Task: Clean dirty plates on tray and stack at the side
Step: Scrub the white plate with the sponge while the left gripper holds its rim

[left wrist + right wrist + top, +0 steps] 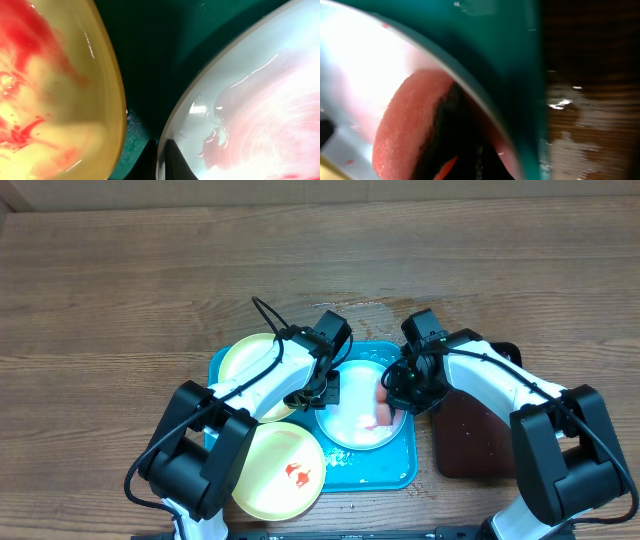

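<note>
Overhead: the blue tray (400, 465) lies by the middle of the table's near edge. A white plate (350, 430) sits on it, a yellow plate (245, 360) is at its far left corner, and a smeared yellow plate (270, 480) overhangs its near left corner. The left tool (318, 392) is closed on the white plate's rim. The right tool (392, 402) is clamped on a red sponge (384, 412).

Left wrist: the grip on the rim looks thin, so hard scrubbing may jerk the plate free.

Right wrist: the sponge sits close to the rim, and an outward push could carry sauce onto the tray.

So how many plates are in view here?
3. One pale yellow plate back-left on the tray, a second yellow plate over its front-left corner, and a pale blue-white plate on its right side. None seems hidden.
</note>
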